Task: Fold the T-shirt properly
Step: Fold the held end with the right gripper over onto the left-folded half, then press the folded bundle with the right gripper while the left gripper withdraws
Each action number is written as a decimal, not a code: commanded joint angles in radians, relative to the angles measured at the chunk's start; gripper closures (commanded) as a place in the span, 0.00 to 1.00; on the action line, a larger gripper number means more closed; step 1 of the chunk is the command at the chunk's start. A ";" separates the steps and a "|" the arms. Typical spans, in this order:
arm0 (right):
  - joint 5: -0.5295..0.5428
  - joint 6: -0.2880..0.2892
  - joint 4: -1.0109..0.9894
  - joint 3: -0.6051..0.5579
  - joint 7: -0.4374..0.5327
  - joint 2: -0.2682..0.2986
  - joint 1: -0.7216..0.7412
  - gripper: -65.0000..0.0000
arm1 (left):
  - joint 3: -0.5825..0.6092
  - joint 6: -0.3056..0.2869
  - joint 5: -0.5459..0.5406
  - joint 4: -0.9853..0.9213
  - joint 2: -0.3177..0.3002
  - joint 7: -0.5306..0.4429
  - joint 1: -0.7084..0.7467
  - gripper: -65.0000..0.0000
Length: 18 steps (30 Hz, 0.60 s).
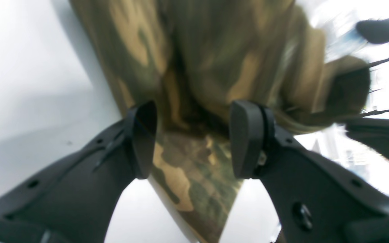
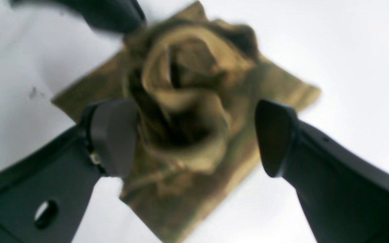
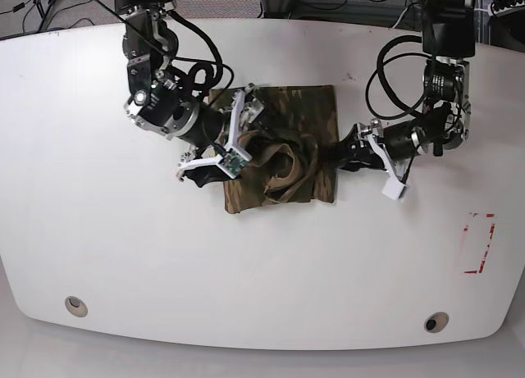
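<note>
Lying near the middle of the white desk (image 3: 98, 255), the T-shirt (image 3: 279, 152) forms a rough rectangle with a bunched, rumpled mound on top. The left gripper (image 1: 192, 140) shows its jaws spread apart above the cloth, holding nothing, its arm reaching in low from the shirt's side edge. The right gripper (image 2: 194, 136) likewise has jaws wide open over the crumpled mound, empty, its arm angled in from the opposite side.
</note>
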 commanded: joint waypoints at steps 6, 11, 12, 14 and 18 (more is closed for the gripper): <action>0.199 0.021 0.017 0.095 -0.007 0.006 -0.020 0.20 | -0.051 -0.008 -0.134 0.071 -0.130 -0.012 -0.011 0.50; 0.241 0.021 -0.002 0.090 -0.008 -0.004 -0.051 0.20 | -0.168 -0.008 -0.142 0.098 -0.167 -0.011 0.031 0.50; 0.249 0.021 -0.005 0.087 -0.008 -0.017 -0.052 0.20 | -0.191 -0.008 -0.142 0.101 -0.173 -0.011 0.038 0.50; 0.250 0.021 -0.017 0.056 -0.008 -0.043 -0.057 0.20 | -0.232 -0.008 -0.142 0.109 -0.189 -0.007 0.047 0.50; 0.247 0.020 -0.035 -0.017 -0.008 -0.057 -0.055 0.20 | -0.294 -0.008 -0.142 0.112 -0.215 0.029 0.051 0.50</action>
